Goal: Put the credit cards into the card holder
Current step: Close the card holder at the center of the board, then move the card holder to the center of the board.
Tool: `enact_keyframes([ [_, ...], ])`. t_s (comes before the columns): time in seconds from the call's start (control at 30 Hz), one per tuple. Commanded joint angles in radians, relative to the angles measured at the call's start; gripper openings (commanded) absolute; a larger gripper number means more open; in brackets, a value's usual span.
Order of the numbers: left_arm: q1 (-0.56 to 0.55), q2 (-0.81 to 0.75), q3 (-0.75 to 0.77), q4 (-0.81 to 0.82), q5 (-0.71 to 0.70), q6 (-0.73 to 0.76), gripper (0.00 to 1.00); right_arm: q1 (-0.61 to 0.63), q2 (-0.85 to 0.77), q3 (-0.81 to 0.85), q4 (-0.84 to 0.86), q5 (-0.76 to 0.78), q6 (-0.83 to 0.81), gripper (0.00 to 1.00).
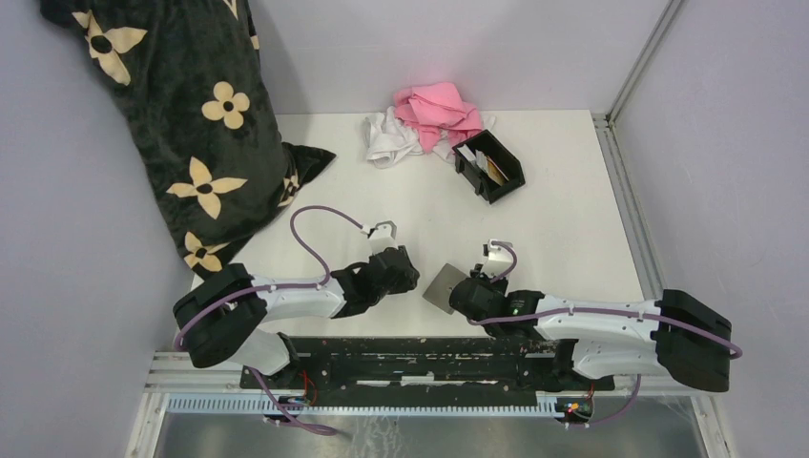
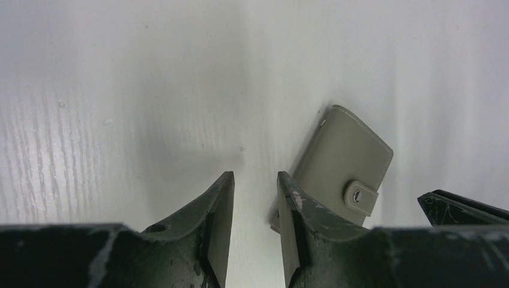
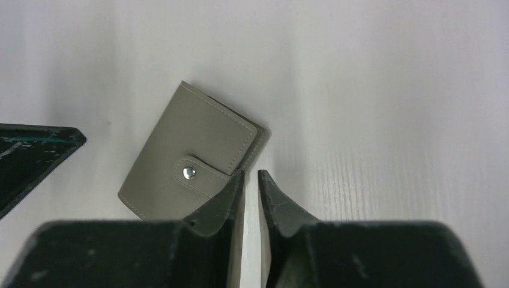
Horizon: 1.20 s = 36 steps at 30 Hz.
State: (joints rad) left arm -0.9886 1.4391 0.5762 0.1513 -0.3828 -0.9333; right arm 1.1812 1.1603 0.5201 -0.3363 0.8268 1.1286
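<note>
Two arms of white links and bulky black joint housings, left arm (image 1: 296, 301), right arm (image 1: 601, 329), a purple cable (image 1: 292, 224) looped along each, black claw fingers (image 2: 204, 240) were scuffed and paint-chipped, bases were bolted to a scratched black rail (image 1: 420, 355).

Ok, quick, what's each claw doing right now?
Left gripper: open, holding nothing.
Right gripper: nearly closed at the grey wallet's edge; whether it grips it cannot be told.

Small rigid black plastic open-topped box sits skewed on the white table (image 1: 572, 224), far side, right of centre. One tan credit card (image 1: 495, 169) and one white card (image 1: 467, 153) stand tilted inside.
</note>
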Motion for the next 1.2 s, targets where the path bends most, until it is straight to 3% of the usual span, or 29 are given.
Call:
enact_keyframes([
  [0.0, -0.001, -0.006, -0.025, 0.090, 0.005, 0.022, 0.39, 0.013, 0.043, -0.041, 0.002, -0.017, 0.071, 0.14],
  [0.07, -0.001, 0.004, -0.037, 0.105, 0.011, 0.019, 0.38, 0.016, 0.069, -0.054, 0.030, -0.026, 0.082, 0.04],
  [0.13, -0.002, 0.014, -0.046, 0.119, 0.015, 0.017, 0.37, 0.017, 0.094, -0.061, 0.052, -0.032, 0.088, 0.01],
  [0.67, -0.002, 0.081, -0.044, 0.163, 0.066, 0.016, 0.36, 0.009, 0.333, 0.034, 0.185, -0.083, 0.046, 0.01],
  [1.17, 0.053, 0.063, -0.046, 0.120, 0.053, 0.013, 0.36, -0.084, 0.493, 0.166, 0.296, -0.181, -0.078, 0.00],
])
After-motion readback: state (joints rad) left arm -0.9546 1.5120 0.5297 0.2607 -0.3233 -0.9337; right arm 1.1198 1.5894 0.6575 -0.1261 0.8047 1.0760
